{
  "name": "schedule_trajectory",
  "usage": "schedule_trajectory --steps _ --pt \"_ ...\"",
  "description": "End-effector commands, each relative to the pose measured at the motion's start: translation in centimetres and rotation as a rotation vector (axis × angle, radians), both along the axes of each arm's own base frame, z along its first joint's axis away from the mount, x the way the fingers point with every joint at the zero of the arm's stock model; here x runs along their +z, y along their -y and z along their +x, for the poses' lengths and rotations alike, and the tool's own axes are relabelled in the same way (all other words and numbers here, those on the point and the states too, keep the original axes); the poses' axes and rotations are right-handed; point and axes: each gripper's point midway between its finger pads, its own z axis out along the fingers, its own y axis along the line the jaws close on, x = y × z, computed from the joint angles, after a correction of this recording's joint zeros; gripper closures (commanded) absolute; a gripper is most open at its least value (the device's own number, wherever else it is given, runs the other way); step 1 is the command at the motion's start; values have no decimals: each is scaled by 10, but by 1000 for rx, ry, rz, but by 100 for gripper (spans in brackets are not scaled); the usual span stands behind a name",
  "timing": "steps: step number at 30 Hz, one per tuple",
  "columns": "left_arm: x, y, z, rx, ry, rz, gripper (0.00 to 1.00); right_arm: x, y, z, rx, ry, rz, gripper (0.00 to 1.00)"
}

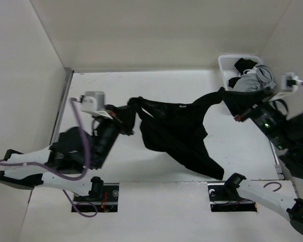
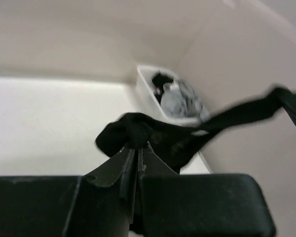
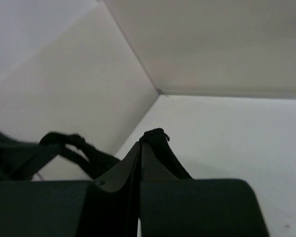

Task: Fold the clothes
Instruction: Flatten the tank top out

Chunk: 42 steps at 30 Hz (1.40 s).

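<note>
The clothes (image 1: 177, 126), one plain black garment, hang stretched between my two grippers above the white table (image 1: 111, 85), the lower part drooping toward the near edge. At the garment's left end, my left gripper (image 1: 135, 107) is shut on it. In the left wrist view a black bunch of cloth (image 2: 133, 129) sits pinched at the tips of the left gripper (image 2: 137, 146), and a band of it runs off to the right. My right gripper (image 1: 228, 98) is shut on the garment's right end. The right wrist view shows a small fold of the cloth (image 3: 155, 134) at the tips of the right gripper (image 3: 140, 144).
A white mesh basket (image 1: 225, 64) with grey and black laundry (image 1: 252, 80) stands at the back right corner, right beside my right gripper; it also shows in the left wrist view as the basket (image 2: 147, 88). Pale walls close the table on three sides.
</note>
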Motion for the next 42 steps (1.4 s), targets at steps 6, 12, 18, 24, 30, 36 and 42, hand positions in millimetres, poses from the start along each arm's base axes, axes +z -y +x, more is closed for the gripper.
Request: schedule_trajectory --steps 6,12,18,24,30,36,42 --pt "117 -47 7 166 235 45 100 109 53 -82 84 250 174 100" --pt "189 -41 -14 170 407 13 99 129 49 -82 100 275 196 100" --pt "195 -55 5 332 482 28 95 93 2 -10 15 187 74 100" --pt "87 -44 109 569 382 241 93 26 -27 125 -53 -4 30 100" --pt "-38 -50 263 507 100 289 93 -64 -20 272 -142 -230 -39 100" --pt "-49 -64 394 548 37 332 90 -112 1 388 -230 -348 -52 99" --pt "-68 -62 421 529 -25 383 44 -112 9 387 -285 -308 -32 52"
